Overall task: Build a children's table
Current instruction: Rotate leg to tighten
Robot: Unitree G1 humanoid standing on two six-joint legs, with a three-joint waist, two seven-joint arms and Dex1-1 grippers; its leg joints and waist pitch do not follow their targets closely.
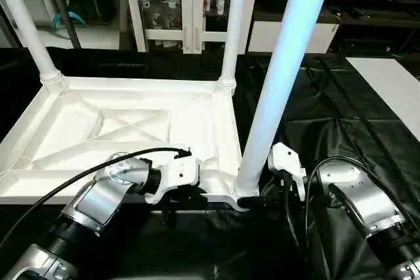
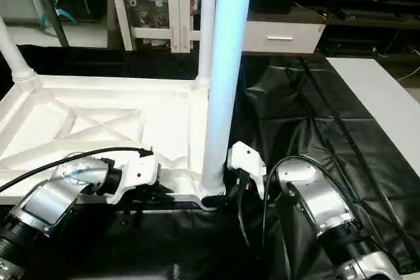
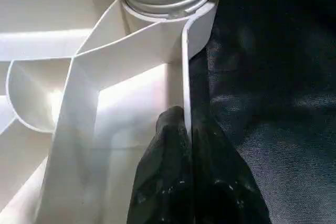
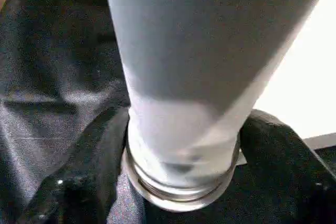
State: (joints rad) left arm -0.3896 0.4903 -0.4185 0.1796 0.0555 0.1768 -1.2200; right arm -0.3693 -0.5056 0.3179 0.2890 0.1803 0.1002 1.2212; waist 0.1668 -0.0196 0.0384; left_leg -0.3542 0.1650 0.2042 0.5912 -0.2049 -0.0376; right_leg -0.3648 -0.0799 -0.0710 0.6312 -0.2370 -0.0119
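The white plastic ribbed tabletop (image 1: 131, 129) lies upside down on the black-covered bench (image 1: 328, 109), its edge pinched by the left gripper (image 3: 186, 145), while the right gripper (image 4: 178, 171) hugs the near white tube leg (image 1: 279, 77), whose top is cut off.

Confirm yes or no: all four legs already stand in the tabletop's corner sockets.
No. The tabletop carries three upright legs; its near left corner socket stands empty.

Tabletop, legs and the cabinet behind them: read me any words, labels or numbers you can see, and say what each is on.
No readable text.
Tabletop and legs: plain white, unmarked.
Cabinet: items behind the glass too small to read.
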